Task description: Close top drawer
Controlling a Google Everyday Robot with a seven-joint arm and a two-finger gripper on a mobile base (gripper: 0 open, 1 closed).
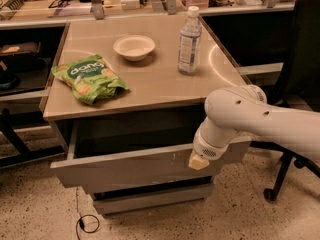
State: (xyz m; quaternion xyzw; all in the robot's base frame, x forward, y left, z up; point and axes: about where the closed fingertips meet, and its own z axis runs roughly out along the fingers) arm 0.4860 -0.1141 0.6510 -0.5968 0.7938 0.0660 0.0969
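Note:
The top drawer [125, 166] is a wide grey handle-less drawer, partly pulled out under the tabletop, with a dark inside showing above its front. Small pale scuffs mark the front right of centre. My gripper [198, 160] hangs from the white arm [250, 119] and rests against the drawer front at its right part. A pale fingertip [197, 161] shows against the front. Another grey drawer front [150, 198] sits below.
On the tabletop [150, 74] lie a green snack bag [88, 77], a white bowl [134, 46] and a clear water bottle [189, 40]. A black office chair [300, 84] stands at the right. A cable [85, 223] lies on the speckled floor. Shelves with clutter run behind.

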